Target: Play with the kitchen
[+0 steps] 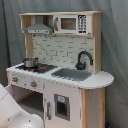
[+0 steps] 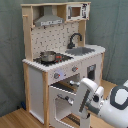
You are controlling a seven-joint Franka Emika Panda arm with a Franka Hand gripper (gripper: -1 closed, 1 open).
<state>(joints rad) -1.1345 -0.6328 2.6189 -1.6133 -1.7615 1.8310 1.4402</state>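
Note:
The kitchen (image 1: 98,80) is a white and pale wood toy with a black faucet (image 1: 83,59), a sink (image 1: 72,74), a microwave (image 1: 70,23) and a grey hood (image 1: 39,29). In the second exterior view the kitchen (image 2: 35,87) shows its oven door (image 2: 60,109) hanging open and tilted outward below the knobs (image 2: 56,76). My gripper (image 2: 75,100) is right at the door's upper edge, at the end of the white arm (image 2: 107,102). Only a white part of the arm (image 1: 12,112) shows in the first exterior view; the gripper is hidden there.
A small metal pot (image 2: 48,56) sits on the stovetop, also visible as the pot (image 1: 31,63) in the first exterior view. A grey curtain (image 2: 112,25) hangs behind the kitchen. The wooden floor (image 2: 20,120) lies in front.

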